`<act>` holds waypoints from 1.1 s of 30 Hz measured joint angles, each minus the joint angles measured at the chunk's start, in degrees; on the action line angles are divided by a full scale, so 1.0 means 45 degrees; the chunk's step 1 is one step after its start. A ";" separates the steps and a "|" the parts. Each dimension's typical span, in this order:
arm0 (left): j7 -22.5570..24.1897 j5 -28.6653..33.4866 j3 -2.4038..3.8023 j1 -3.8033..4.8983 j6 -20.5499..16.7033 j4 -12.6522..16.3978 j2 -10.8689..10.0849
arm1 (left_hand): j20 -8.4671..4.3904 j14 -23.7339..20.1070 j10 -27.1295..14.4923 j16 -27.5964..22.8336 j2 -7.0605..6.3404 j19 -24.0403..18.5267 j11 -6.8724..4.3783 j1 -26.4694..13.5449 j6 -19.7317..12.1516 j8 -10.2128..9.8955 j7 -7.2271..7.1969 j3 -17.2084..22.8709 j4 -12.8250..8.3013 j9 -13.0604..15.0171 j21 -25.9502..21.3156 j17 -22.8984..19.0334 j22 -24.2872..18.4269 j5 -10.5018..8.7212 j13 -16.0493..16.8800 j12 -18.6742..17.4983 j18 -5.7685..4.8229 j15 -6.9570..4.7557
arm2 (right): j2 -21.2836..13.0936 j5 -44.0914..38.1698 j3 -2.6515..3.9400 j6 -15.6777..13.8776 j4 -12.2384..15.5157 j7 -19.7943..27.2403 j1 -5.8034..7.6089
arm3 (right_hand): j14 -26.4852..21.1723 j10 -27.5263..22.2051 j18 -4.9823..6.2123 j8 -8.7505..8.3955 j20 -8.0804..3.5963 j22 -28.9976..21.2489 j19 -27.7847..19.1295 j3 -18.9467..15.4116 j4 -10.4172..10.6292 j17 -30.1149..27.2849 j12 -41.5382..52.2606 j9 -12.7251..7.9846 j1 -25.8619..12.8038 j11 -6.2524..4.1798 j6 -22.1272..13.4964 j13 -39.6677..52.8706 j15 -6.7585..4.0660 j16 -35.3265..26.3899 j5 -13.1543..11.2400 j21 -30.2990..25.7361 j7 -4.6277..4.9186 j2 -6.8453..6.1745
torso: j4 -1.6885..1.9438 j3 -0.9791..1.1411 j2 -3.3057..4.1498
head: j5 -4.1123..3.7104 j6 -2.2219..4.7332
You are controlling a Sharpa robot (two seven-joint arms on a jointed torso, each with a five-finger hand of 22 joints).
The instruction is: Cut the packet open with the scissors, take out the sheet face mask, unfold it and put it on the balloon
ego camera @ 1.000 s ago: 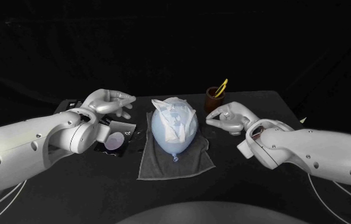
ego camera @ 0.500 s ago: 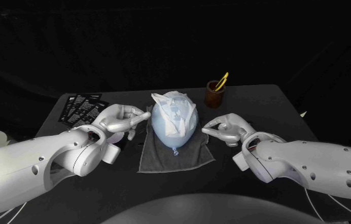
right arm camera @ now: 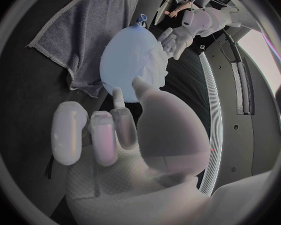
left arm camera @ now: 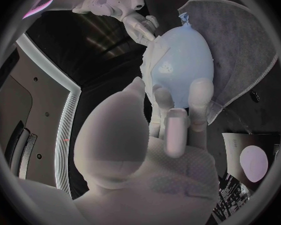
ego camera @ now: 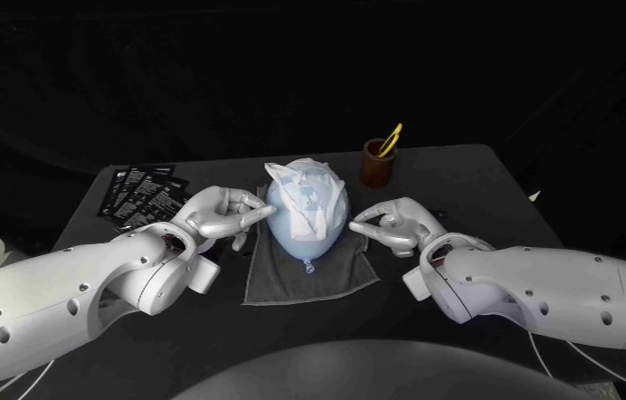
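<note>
- The balloon (ego camera: 304,242) is pale blue and lies in the centre of the frame on a grey towel (ego camera: 280,282), its knot towards the lower edge.
- A white sheet mask (ego camera: 303,196) covers its upper part, wrinkled and not flat.
- The left hand (ego camera: 222,216) presses fingertips on the balloon's left side, thumb apart, gripping nothing.
- The right hand (ego camera: 392,225) has its thumb and one finger close together at the balloon's right side (I cannot tell if they pinch the mask).
- Black packets (ego camera: 144,194) lie at the left of the black worktop (ego camera: 483,183).
- A brown cup (ego camera: 377,172) holds yellow-handled scissors (ego camera: 392,138) right of centre, before a dark backdrop (ego camera: 313,56).
</note>
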 measured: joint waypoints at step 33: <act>-0.1197 -0.0833 0.0000 -0.0025 -0.2276 -0.0609 0.0512 | 0.2375 -1.0085 -0.5814 -0.6628 -0.0383 -0.5508 0.2088 0.0478 -0.5139 0.0681 0.0761 -0.3350 0.0090 -0.1264 -0.6960 -1.0773 -0.5267 0.0002 -0.3424 -0.2385 0.0147 0.2328 | 0.0503 0.0335 0.0053 -0.1125 -0.0038 0.1108 -0.0010 | -0.0048 -0.0163 -0.0003 -0.0003 0.0107 0.0003 -0.0027 -0.0483 0.0203 -0.0009 -0.0061 -0.0012 0.0000 0.0125 -0.0226 -0.0014 0.0050 0.0015 0.0001 -0.0002 0.0045 0.0000 | 0.0015 0.0005 -0.0010 | -0.0126 -0.0049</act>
